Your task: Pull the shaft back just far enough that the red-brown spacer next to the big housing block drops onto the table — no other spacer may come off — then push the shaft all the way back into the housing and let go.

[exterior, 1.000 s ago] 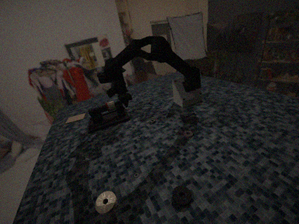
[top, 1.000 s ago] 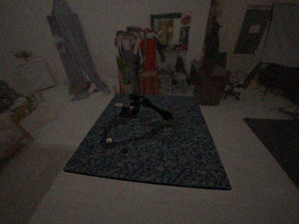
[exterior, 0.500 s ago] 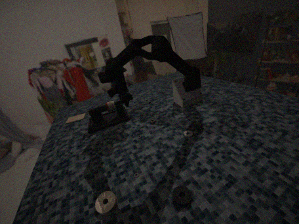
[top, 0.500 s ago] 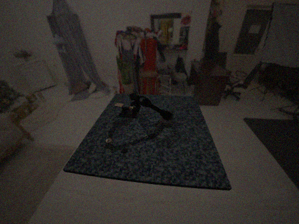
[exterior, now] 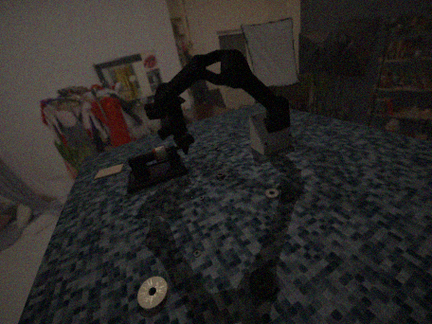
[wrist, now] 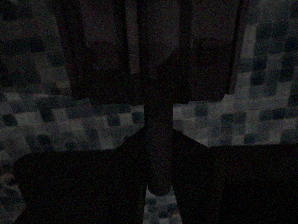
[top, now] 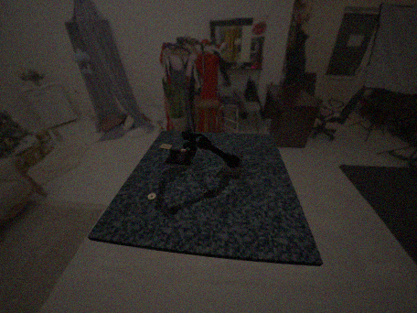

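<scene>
The scene is very dim. The dark housing fixture (top: 178,156) (exterior: 151,170) sits at the far left of the blue patterned mat (top: 256,215) (exterior: 341,199). The shaft (wrist: 159,150) sticks out of it as a dark rod running down the middle of the wrist view. My gripper (top: 186,147) (exterior: 183,140) (wrist: 155,131) is at the fixture's right end and shut on the shaft, with one finger on each side. A pale spacer (exterior: 161,152) shows on the fixture. I cannot make out the red-brown spacer.
A white washer (top: 151,196) (exterior: 150,290), a small washer (exterior: 271,192) and a dark disc (exterior: 259,285) lie on the mat. A tan card (top: 165,146) (exterior: 109,171) lies left of the fixture. The arm's base (exterior: 269,135) stands at the back.
</scene>
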Controlling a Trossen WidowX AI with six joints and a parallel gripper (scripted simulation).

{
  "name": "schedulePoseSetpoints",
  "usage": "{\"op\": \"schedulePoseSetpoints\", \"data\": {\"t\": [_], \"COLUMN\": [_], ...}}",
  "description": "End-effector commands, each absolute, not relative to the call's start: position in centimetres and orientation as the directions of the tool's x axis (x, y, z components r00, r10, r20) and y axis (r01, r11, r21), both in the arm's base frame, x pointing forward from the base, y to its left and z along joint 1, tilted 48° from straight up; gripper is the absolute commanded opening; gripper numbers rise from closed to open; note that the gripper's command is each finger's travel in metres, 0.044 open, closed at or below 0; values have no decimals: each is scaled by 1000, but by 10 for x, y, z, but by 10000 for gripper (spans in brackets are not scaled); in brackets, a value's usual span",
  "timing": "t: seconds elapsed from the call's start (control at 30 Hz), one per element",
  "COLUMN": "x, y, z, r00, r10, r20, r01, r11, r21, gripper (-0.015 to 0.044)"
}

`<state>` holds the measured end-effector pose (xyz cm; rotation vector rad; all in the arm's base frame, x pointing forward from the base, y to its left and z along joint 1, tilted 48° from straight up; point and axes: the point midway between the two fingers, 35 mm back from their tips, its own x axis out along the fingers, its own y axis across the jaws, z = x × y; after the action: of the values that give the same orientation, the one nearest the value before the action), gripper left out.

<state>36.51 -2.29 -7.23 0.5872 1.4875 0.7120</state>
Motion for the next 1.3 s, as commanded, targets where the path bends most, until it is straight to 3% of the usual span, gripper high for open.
{"op": "schedulePoseSetpoints", "data": {"t": [0.0,1.27], "x": [362,360], "y": [-24,-24], "z": [-73,-73], "r00": [-47,-47], "r10": [736,736], "r20": [-675,-675], "r01": [-65,-65], "r11": [672,672], "r21": [738,738], "gripper": [0,0]}}
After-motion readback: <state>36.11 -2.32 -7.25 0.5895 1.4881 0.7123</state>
